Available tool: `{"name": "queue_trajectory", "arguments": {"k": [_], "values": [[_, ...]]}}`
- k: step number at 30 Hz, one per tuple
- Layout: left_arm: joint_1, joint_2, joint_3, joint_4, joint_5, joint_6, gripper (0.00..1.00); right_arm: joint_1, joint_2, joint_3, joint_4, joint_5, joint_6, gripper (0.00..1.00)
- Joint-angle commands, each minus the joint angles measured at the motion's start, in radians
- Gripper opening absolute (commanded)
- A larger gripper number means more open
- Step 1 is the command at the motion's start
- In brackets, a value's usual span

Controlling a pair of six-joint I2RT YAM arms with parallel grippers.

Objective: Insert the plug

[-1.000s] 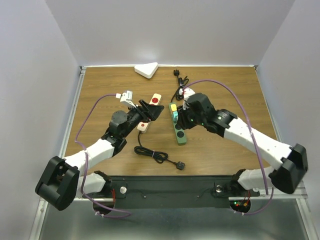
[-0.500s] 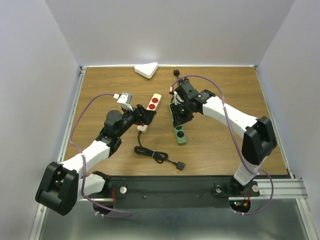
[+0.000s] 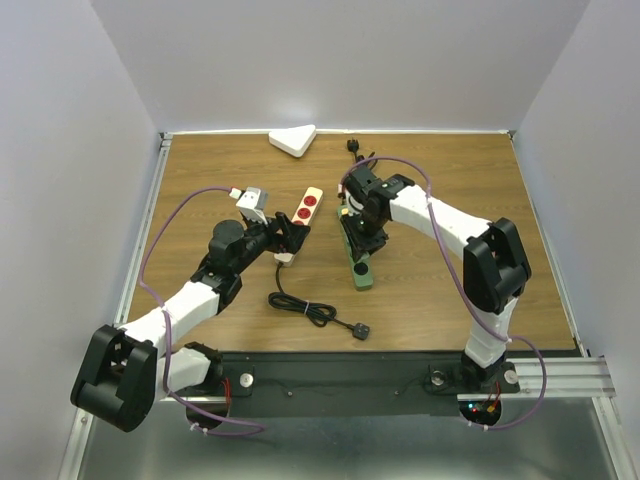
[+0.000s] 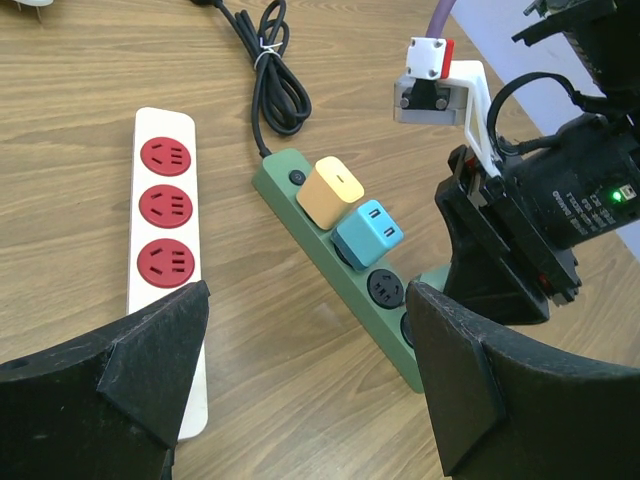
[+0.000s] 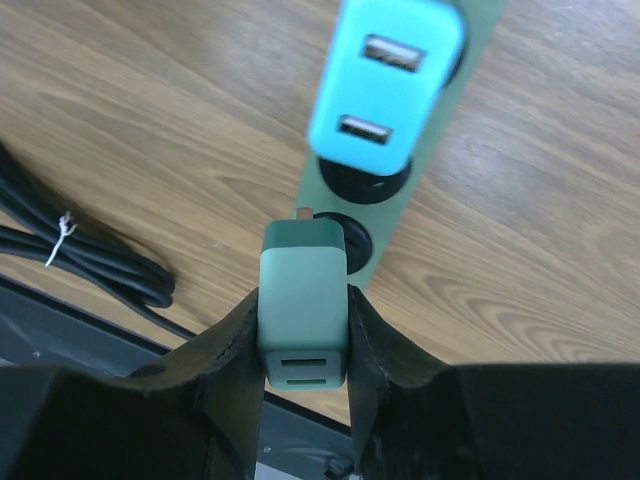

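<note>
Alignment over the socket looks like the step in hand. At left, the left gripper (image 4: 305, 300) hovers spread wide above the white strip (image 4: 165, 240) with red sockets, holding nothing. Further right on the desk (image 3: 440, 280) lies the green strip (image 4: 283, 178), with a yellow adapter (image 4: 332, 190) and a blue adapter (image 4: 367, 233) seated in it. The right gripper (image 5: 303, 325) pinches the green plug (image 5: 303, 280), prongs aimed at the free socket (image 5: 352, 240) just past the blue adapter. Next, I judge, comes a straight push down, prongs square to the slots.
</note>
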Motion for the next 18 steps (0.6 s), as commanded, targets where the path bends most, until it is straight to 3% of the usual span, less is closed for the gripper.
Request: {"name": "queue_trajectory", "arguments": {"k": [1,18], "values": [[0.005,-0.023,0.023,0.032,0.014,0.026,0.9,-0.019,0.021,0.057,-0.032,0.046,-0.015,0.0],[0.005,-0.02,0.023,0.032,0.011,0.029,0.9,-0.033,0.102,0.144,-0.038,0.055,-0.032,0.0]]}}
